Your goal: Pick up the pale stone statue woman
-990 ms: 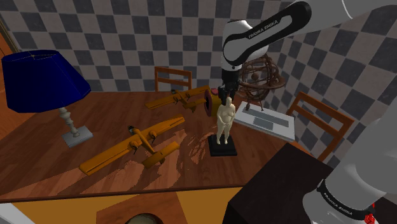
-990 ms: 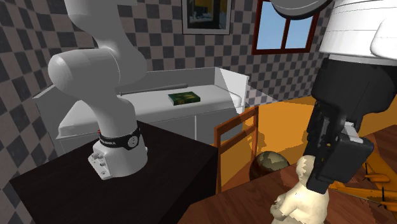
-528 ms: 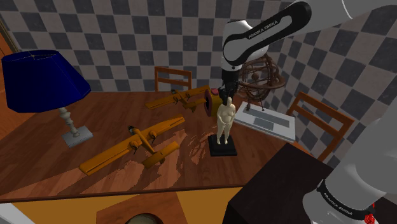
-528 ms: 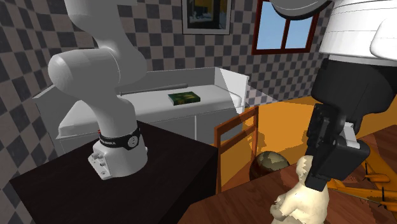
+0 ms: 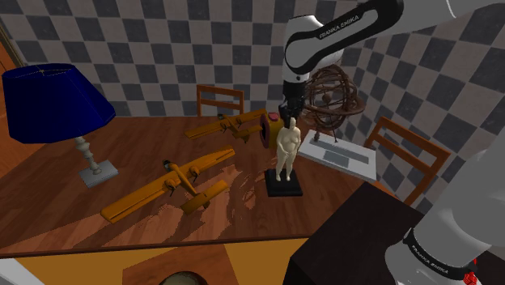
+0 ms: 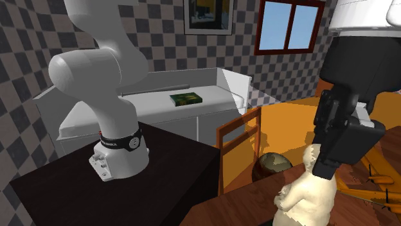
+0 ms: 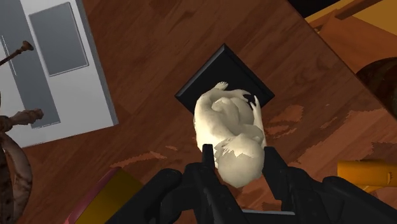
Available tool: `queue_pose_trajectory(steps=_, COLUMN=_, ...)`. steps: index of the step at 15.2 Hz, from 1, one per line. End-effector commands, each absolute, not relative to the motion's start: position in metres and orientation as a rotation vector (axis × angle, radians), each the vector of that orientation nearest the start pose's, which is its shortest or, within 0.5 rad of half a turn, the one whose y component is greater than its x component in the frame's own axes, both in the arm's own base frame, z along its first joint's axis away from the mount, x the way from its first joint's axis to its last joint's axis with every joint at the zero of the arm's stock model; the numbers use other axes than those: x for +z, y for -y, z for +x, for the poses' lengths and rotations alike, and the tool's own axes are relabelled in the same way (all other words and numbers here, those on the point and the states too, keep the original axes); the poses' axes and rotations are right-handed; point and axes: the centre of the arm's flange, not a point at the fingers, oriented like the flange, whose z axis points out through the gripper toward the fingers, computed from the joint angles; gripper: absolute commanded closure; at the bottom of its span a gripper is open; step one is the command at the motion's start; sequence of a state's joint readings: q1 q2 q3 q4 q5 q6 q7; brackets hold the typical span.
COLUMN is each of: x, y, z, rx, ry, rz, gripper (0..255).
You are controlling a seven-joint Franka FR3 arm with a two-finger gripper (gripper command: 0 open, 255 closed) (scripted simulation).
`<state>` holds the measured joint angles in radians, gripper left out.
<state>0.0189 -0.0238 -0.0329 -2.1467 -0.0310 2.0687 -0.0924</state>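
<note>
Under everything, a brown wooden table (image 5: 48, 186). Reaching over it from the stand, a white arm (image 5: 340, 32) with dark joints. Well apart from the white plinth (image 5: 344, 158), towards the table's other end, a lamp (image 5: 53, 97) with a dark blue shade. On the plinth itself, a brown armillary sphere (image 5: 333, 93). Farther from the plinth than the statue, two yellow model aeroplanes (image 5: 174, 185), lying flat on the wood. Just beside the plinth, on the shoulder view's left of it, the thing to be picked up: a pale statue (image 5: 286, 146) of a nude woman, upright on a square black base (image 5: 283, 186). Directly above it, the black gripper (image 7: 236, 156), pinching the top of the figure about the head, one of the fingers (image 7: 208, 156) pressed against each side. Step in hand, at a guess: the lift, with no telling whether the base is off the wood yet. To do it well: raise straight up and slowly, wrist vertical, base hanging squarely below the grip. Keep the squeeze firm, given a small rounded hold and probably most of the weight low down, hence a risk of slipping or pivoting. Gain height before any sideways travel, and steer away from the plinth, with the sphere's rings close beside the wrist.
</note>
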Motion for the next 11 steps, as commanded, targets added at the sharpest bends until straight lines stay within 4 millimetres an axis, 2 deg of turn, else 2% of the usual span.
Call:
queue_pose_trajectory(steps=1, x=0.419, y=0.008, z=0.528, rx=0.085, ry=0.149, rz=-3.160, gripper=255)
queue_pose_trajectory(steps=9, x=0.462, y=0.008, z=0.528, rx=0.085, ry=0.149, rz=-3.160, gripper=255)
queue_pose_trajectory(steps=11, x=0.462, y=0.008, z=0.528, rx=0.085, ry=0.149, rz=-3.160, gripper=255)
